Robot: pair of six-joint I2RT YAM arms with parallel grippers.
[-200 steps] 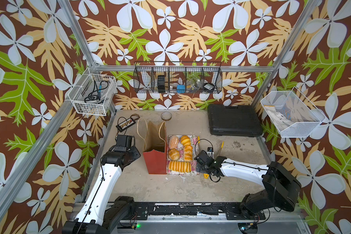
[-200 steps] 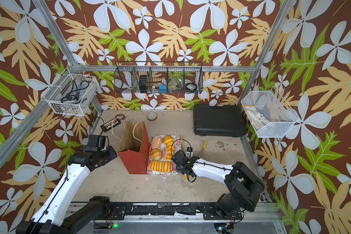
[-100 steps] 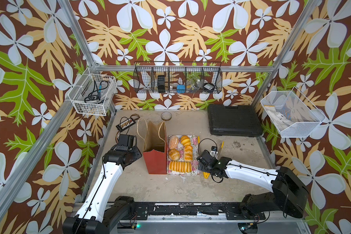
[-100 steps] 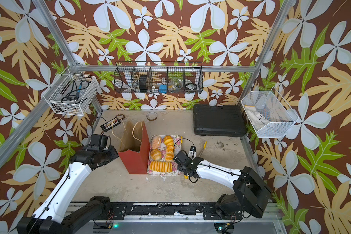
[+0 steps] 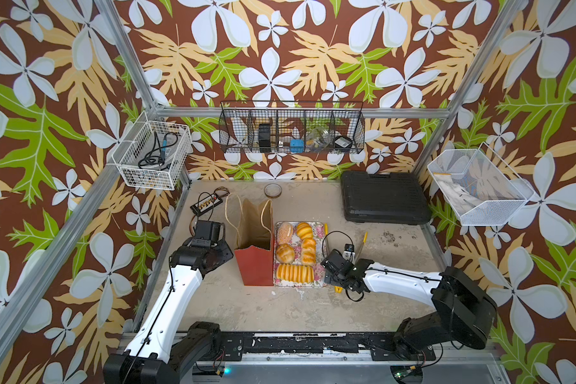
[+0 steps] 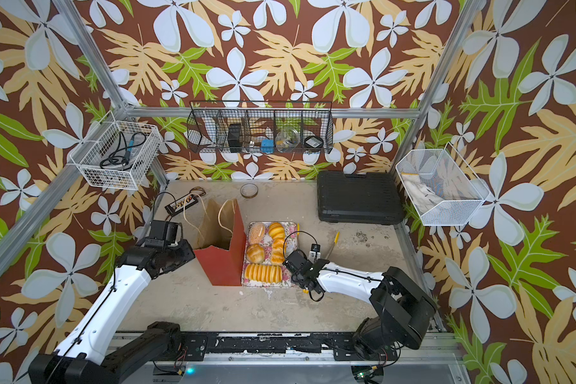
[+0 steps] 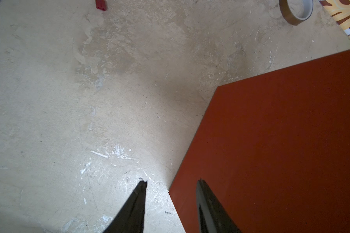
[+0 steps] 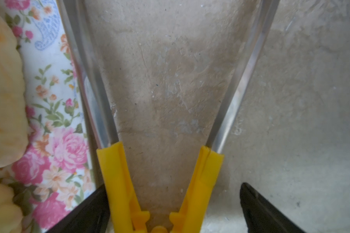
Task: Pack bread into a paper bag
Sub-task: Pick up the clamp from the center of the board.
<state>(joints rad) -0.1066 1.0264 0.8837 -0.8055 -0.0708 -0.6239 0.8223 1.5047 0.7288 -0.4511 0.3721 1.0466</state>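
Right pincer point(image 8: 173, 185) sits low over the desk point(image 5: 280, 312) with its two black fingers point(image 8: 253, 205) spread wide. Yellow-handled tongs point(image 8: 117, 171) lie on the desk between those fingers, and the pincer is not squeezing them. One finger is right up against a yellow handle, and the other finger is apart from its handle. Left pincer point(image 7: 171, 180) is partly open and holds nothing. One of its fingers shows in front of the red side of the paper bag point(image 5: 253, 266), but I cannot tell if it touches. A little farther on is the flowery tray point(image 5: 318, 282), just beside the tongs. All the bread point(image 6: 255, 252) is on it: a long ridged loaf point(image 5: 294, 272) nearest, then a round bun point(image 5: 285, 252) and a ridged roll point(image 5: 308, 251), then a seedy bun point(image 5: 285, 232) and another ridged roll. The paper bag stands up tall with its top open, just beside the tray on the left. Far back on the desk are a roll of tape point(image 5: 272, 190) and a flat black case point(image 5: 384, 201).
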